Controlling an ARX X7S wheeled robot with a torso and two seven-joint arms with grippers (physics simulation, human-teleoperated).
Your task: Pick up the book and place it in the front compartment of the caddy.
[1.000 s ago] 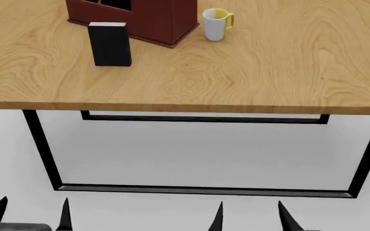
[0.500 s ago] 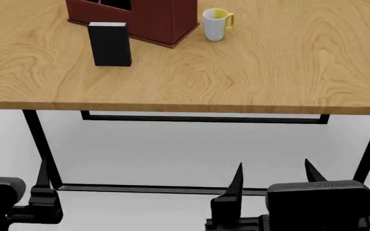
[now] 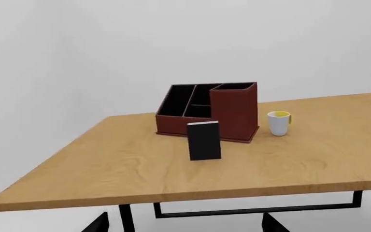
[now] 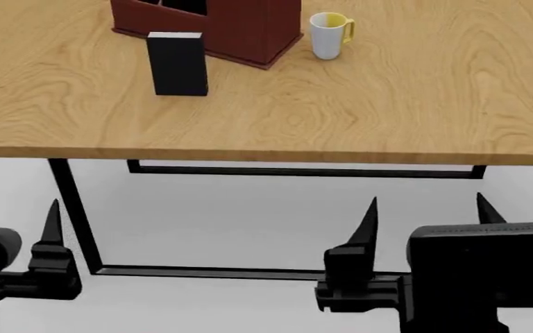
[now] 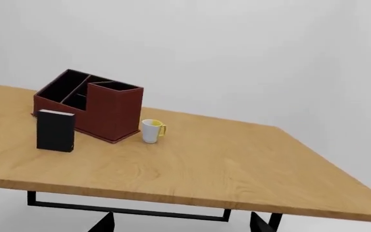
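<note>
The surface (image 4: 359,111) is a broad slab of pale wood grain on a thin black frame. On its far left part stands the caddy (image 4: 248,28), a stiff reddish-brown box with black lining, thin dividers and one taller end section. A white cup (image 4: 329,36) with yellow inside is set just beside it. The book (image 4: 178,64) stands upright just in front of the caddy, black-covered and white-edged; it is judged light, rigid and rather smooth, best pinched across its thin width near the top. Both the left gripper (image 4: 12,229) and right gripper (image 4: 426,211) hang below the surface, fingers spread wide and empty.
</note>
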